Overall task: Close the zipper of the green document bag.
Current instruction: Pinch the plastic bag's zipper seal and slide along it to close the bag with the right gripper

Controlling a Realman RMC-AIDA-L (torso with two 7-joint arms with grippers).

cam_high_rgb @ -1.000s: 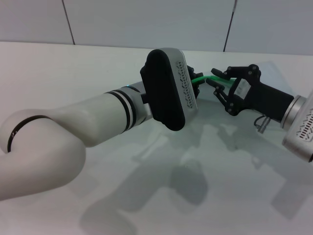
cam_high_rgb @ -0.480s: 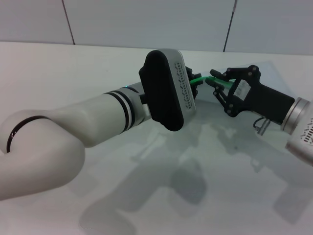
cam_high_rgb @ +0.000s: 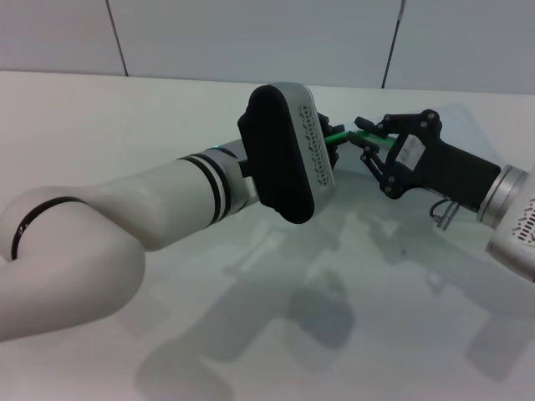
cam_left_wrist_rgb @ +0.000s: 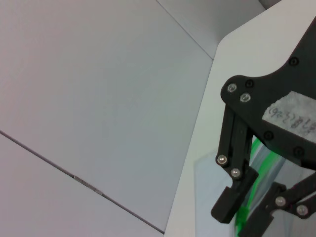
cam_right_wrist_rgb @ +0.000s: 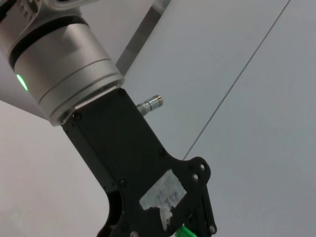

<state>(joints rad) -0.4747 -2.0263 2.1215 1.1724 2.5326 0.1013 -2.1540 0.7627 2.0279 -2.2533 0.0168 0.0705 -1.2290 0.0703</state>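
Apparently mid-task: right gripper (cam_high_rgb: 361, 138) fingers pinch the zipper (cam_high_rgb: 341, 134) near the table's (cam_high_rgb: 125, 125) far edge; left gripper's fingers closed on it too.

— What sort of place is shown?

— A robot test space or lab is suggested. A plain white desk (cam_high_rgb: 100, 117) is seen, bare of household or office clutter.

— And beyond the desk's far edge?

— A wall of large pale grey panels (cam_high_rgb: 251, 38) is seen, divided by thin dark seams, with no decoration on it.

— What else points to a lab?

— Two robot arms are set over the desk, one white-shelled (cam_high_rgb: 125, 225), one with a metal wrist and black linkage (cam_high_rgb: 451, 171); hand-written paper labels are stuck on the black gripper bodies.
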